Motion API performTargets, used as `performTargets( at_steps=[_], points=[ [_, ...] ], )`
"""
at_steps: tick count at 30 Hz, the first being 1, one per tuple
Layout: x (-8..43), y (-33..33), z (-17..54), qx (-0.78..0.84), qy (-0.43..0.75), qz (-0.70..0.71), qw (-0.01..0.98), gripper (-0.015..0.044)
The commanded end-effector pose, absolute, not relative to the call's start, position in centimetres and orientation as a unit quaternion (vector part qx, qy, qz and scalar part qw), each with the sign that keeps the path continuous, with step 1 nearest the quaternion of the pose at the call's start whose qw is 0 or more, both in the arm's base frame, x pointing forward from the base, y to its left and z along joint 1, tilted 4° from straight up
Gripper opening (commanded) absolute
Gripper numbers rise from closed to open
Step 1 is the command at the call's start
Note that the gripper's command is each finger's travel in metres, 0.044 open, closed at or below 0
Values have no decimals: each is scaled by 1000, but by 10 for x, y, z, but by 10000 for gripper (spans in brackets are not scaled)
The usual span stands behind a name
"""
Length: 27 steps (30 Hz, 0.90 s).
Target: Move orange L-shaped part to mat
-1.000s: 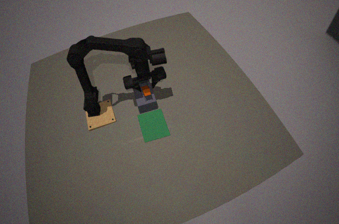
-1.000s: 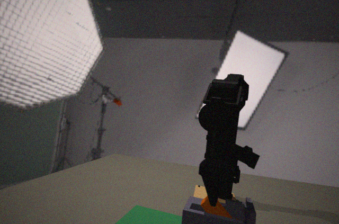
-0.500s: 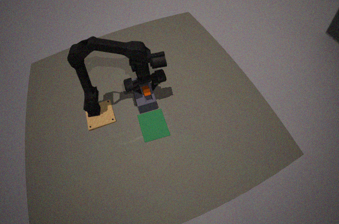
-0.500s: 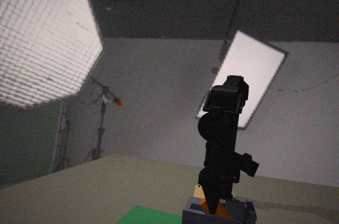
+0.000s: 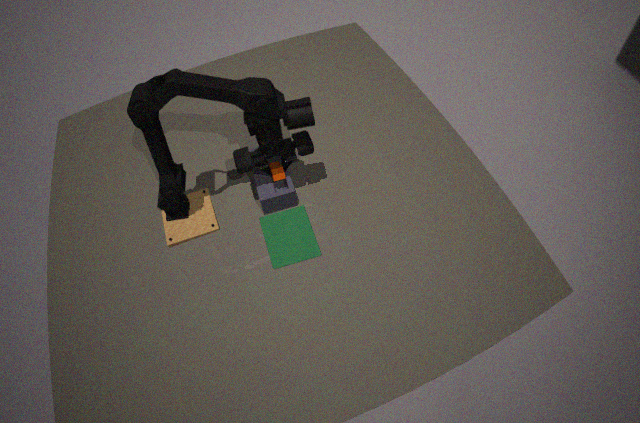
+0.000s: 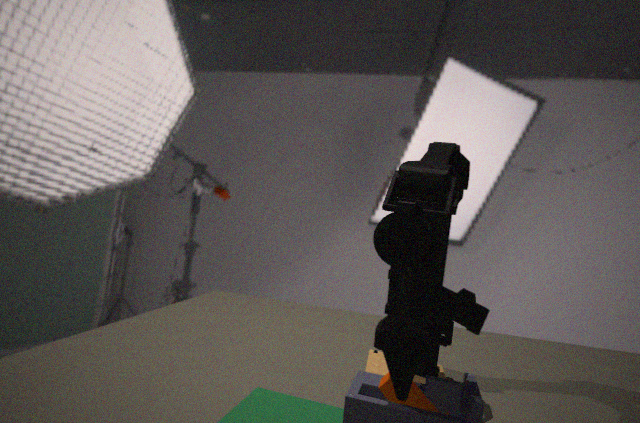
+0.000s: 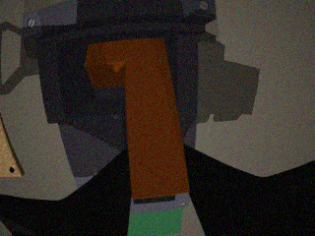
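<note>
The orange L-shaped part (image 5: 278, 173) (image 6: 424, 401) (image 7: 150, 108) is tilted in the grey tray (image 5: 279, 202) (image 6: 356, 409) (image 7: 89, 152). Its straight end, on the mat side, stands raised above the pocket, and its L-shaped end is low in the tray. My gripper (image 6: 403, 396) (image 7: 154, 153) is shut on the raised straight end, one black finger against each side, as the wrist view shows. The green mat (image 5: 290, 237) (image 6: 284, 409) (image 7: 155, 222) lies beside the tray, with nothing on it in the top view. The fingertips are partly hidden in the top view.
A light wooden board (image 5: 192, 230) (image 6: 375, 362) (image 7: 7, 154) with dark holes lies under the arm's base, to the left of the tray in the top view. The tray's walls stand around the low end of the part.
</note>
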State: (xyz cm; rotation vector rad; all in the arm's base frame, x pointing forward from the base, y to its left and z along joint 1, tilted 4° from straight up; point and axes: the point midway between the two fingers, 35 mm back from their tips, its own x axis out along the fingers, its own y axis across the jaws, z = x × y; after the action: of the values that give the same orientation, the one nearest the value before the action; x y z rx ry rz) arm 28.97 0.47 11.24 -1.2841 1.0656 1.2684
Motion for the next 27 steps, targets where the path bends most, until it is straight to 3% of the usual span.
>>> performTargets(
  at_steps=[1,27],
  points=[
    [290,5,113,-531,440,524,500,3],
    [287,3,142,-528,442,526,500,0]
  ],
)
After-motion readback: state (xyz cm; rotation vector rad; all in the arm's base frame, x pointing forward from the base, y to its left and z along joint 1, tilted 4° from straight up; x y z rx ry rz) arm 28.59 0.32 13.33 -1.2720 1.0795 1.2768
